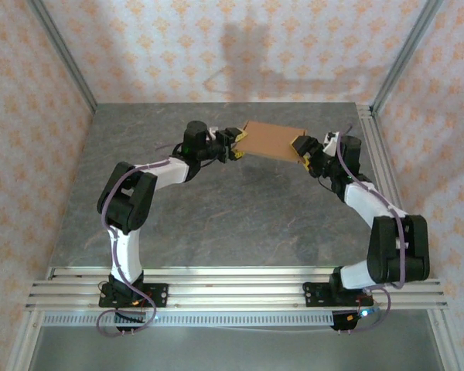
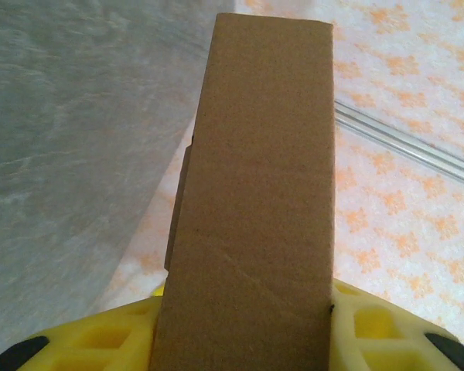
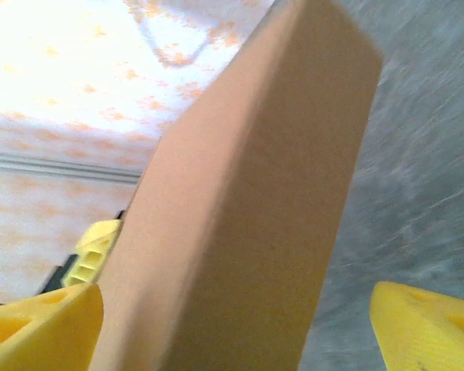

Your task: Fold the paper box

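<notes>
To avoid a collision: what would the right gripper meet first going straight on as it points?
The paper box: its end sits between the open jaws of the right gripper, so probably almost at once.

Cream wallpapered walls dotted with orange flowers [image 1: 216,46] are enclosing a grey marbled stone-look tabletop [image 1: 240,224] on three sides, while silver aluminium rails [image 1: 232,277] are running along its near edge and right side.

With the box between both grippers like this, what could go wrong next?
1. The right gripper stands open around the plain brown cardboard box, one yellow finger clear of it, so only the left gripper, shut on the opposite end, grips it; the box may sag or pivot.
2. That single end grip could dent the cardboard.
</notes>
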### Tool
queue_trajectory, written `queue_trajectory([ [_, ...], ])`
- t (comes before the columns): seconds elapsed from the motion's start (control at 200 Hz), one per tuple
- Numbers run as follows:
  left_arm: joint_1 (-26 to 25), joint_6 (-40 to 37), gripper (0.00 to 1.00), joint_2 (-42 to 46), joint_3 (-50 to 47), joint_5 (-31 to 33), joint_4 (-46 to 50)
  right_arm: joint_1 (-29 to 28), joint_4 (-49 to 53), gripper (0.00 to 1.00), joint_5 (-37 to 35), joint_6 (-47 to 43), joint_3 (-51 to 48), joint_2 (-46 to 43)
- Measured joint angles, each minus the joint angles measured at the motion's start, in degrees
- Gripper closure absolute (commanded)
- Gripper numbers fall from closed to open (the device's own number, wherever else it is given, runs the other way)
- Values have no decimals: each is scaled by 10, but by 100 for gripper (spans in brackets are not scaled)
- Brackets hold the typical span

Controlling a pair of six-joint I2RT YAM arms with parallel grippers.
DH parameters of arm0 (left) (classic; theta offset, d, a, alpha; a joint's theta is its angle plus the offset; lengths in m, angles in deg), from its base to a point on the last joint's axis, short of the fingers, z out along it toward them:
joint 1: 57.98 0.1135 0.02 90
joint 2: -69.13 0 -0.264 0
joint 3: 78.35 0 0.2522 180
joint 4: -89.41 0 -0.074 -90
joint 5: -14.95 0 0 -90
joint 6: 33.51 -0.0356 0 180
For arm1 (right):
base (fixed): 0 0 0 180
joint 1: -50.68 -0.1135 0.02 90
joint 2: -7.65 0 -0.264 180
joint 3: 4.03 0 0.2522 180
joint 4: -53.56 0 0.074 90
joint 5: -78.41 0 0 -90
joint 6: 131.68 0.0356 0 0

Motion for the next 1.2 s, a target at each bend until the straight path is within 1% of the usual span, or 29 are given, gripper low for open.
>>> queue_trajectory([
  [0.18,28,-25,63,2,-16,-4,64,-3,129,11,-85,-181,53,-45],
  [0.26,39,-40,63,9,-19,-4,95,-19,177,6,-120,-268,75,-64],
  [0.325,42,-51,63,20,-19,-4,116,-53,212,2,-158,-361,86,-84],
  [0.395,45,-62,63,35,-19,-7,137,-107,240,2,-201,-464,87,-111],
  [0.475,45,-67,63,43,-17,-14,147,-156,255,2,-221,-568,82,-142],
  [0.571,45,-70,62,44,-16,-16,157,-198,258,2,-249,-689,62,-172],
  [0.636,45,-71,62,44,-16,-17,168,-232,259,2,-279,-760,51,-174],
  [0.741,46,-74,63,44,-15,-21,178,-283,250,1,-346,-860,42,-144],
  [0.876,46,-78,63,44,-11,-30,185,-306,224,0,-426,-950,41,-80],
  [1.051,46,-78,63,44,-9,-30,187,-307,199,0,-493,-1013,41,-19],
  [1.126,46,-78,63,44,-9,-30,188,-307,190,3,-511,-1029,41,-2],
  [1.201,46,-78,63,45,-9,-31,188,-307,185,12,-525,-1038,41,6],
])
